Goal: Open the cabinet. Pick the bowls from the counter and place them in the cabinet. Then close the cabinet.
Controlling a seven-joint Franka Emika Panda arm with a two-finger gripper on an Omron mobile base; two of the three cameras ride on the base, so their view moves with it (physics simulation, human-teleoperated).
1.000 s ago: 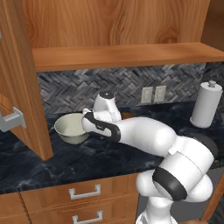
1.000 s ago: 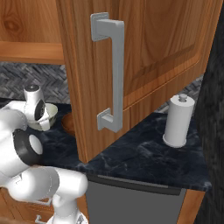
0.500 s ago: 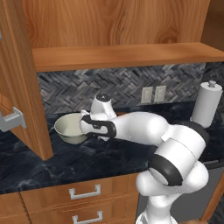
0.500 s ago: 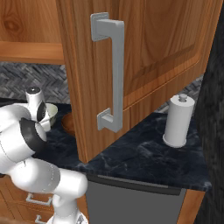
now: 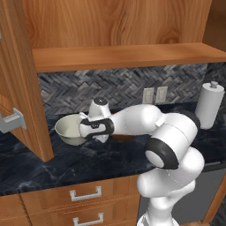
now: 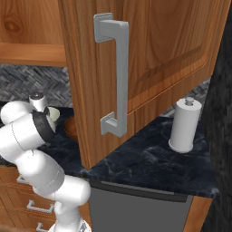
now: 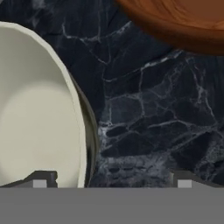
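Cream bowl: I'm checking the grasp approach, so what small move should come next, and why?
Probably ease straight down and close. In the hand view the open gripper straddles the cream bowl's rim, one fingertip over its inside, the other over bare counter.

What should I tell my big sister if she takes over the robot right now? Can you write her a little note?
Gripper: open, holding nothing, low over the cream bowl, one fingertip inside its rim, the other outside over the counter.
Wooden bowl: on the counter, right beside the cream one.
Cabinet: doors open, the shelf that shows is bare.
Done: cabinet opened.
Left: grip the cream bowl and put it on the shelf, do the same with the wooden bowl, then close the doors.
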